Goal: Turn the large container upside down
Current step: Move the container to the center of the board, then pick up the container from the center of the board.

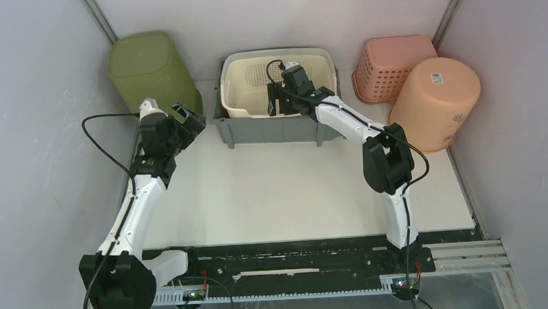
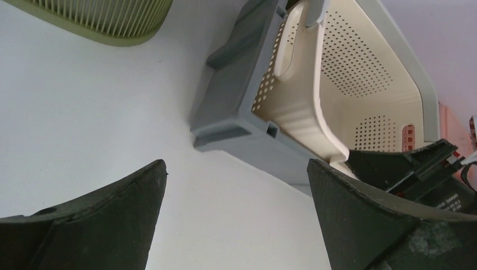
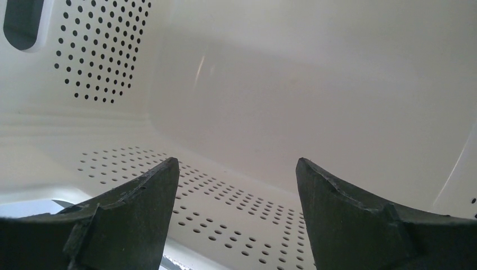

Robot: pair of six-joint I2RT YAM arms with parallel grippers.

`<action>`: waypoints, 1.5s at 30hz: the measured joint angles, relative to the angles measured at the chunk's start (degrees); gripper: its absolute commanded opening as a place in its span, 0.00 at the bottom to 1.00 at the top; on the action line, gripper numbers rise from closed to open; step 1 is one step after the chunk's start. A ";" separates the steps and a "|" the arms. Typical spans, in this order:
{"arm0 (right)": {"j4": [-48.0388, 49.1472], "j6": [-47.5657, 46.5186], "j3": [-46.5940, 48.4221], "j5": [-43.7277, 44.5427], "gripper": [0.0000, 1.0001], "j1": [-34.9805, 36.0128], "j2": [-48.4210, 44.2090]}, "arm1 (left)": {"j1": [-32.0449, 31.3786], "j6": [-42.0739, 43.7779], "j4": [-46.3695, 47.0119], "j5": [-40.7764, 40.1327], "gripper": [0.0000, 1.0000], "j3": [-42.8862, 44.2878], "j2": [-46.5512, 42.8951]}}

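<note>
Grey large container (image 1: 270, 130), upright, cream perforated liner (image 1: 250, 92)

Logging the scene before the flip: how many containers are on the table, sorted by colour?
Green bin: 1
Grey-and-cream container: 1
Pink basket: 1
Peach bucket: 1
Total: 4

You had 3 other bins on the white table (image 1: 287, 189). The green bin (image 1: 150, 65) stood just beyond the left pincer (image 1: 193, 118) and a little to its left, closed end up, in the far corner. Its ribbed edge showed at the top of the left wrist view. Well to the right of the right pincer (image 1: 274, 103) sat the pink basket (image 1: 394, 63). Just beside that, on the nearer side, stood the peach bucket (image 1: 435, 103), upside down, with a white label (image 1: 438, 78) on its upturned base.
</note>
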 measured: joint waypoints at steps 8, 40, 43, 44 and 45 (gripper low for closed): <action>1.38 1.77 -11.61 2.12 0.83 5.07 -8.39 | -3.41 3.37 -5.25 2.51 1.00 5.62 4.35; -14.32 -3.91 -0.22 2.89 0.72 -16.52 -11.78 | -9.99 14.12 -26.21 -8.07 0.94 51.34 40.52; -14.82 -4.22 0.13 2.14 0.68 -16.52 -9.62 | -9.99 14.86 -27.30 -8.02 0.88 54.38 43.01; -14.97 -4.28 0.33 1.97 0.67 -16.52 -9.01 | -9.99 14.91 -27.50 -8.00 0.86 55.08 43.78; -15.08 -4.31 0.55 1.86 0.66 -16.52 -8.55 | -9.99 15.04 -27.61 -7.93 0.83 55.56 44.50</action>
